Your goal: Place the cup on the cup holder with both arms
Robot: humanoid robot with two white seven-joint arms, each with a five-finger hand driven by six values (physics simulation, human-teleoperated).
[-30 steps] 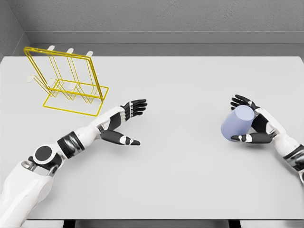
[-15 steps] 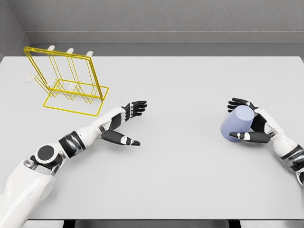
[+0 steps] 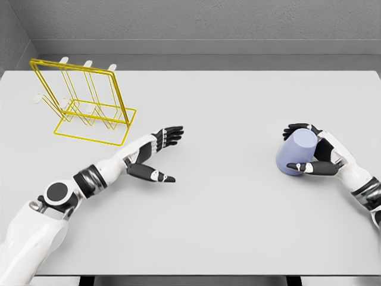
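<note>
The right hand [image 3: 318, 156] wraps its fingers [image 3: 300, 127] around the lilac cup [image 3: 295, 153]; the left hand [image 3: 152, 154] lies with fingers spread, holding nothing, the yellow cup holder [image 3: 83, 101] to the left of its fingers.

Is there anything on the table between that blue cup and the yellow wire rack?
Only the open left hand sits between the blue cup, gripped by the right hand, and the yellow wire rack. Otherwise the head view shows bare table.

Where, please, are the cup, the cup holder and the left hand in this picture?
cup [image 3: 296, 154], head view, on its blue side wall.
cup holder [image 3: 114, 92], head view, on the front frame's right upright.
left hand [image 3: 156, 153], head view, on the palm.
</note>
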